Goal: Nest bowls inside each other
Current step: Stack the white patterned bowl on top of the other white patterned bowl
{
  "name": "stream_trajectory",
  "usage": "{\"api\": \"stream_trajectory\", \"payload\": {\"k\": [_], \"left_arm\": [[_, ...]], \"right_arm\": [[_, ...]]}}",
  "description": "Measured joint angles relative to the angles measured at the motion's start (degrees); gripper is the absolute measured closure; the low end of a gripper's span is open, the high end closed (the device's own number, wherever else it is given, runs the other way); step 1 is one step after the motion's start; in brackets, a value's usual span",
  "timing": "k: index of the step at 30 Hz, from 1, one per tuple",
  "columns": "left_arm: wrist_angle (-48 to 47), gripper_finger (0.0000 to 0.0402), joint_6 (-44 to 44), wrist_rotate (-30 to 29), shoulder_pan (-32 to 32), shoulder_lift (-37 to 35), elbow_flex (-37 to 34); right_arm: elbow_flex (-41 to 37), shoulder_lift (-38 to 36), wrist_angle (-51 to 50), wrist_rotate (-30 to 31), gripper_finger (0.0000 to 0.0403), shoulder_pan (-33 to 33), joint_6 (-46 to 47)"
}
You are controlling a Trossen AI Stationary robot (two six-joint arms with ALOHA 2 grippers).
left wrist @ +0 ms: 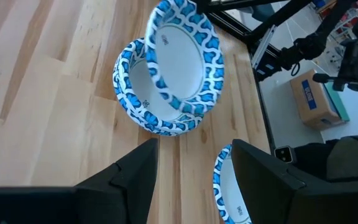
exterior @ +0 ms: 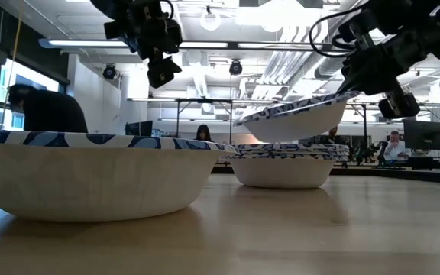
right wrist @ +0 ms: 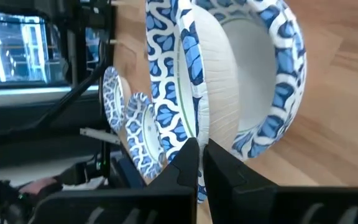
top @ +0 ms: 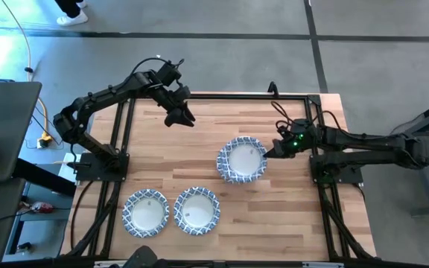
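Now the right gripper (top: 275, 151) pinches the rim of a tilted blue-and-white patterned paper bowl (exterior: 296, 120) over the stack (exterior: 283, 164) just right of the wooden table's (top: 274, 216) centre. Level it, centre it, then release. The left gripper (top: 180, 117), fingers spread, hovers near the far edge.

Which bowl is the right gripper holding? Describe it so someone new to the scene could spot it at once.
Start at the wooden table and go to the stack of bowls towards its right side, beside the right gripper. The held bowl hangs tilted just above that stack, pinched by its rim. The two single bowls at the table's near edge lie flat.
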Motion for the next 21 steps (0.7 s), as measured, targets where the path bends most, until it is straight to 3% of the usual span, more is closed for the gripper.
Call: {"api": "stream_trajectory", "payload": {"k": [21], "left_arm": [[0.49,0.0209,-0.03,0.40,-0.02,0.00,0.00]], "right_arm": [[0.00,7.57,3.10,6.10,0.0403,-0.01,1.50]]}}
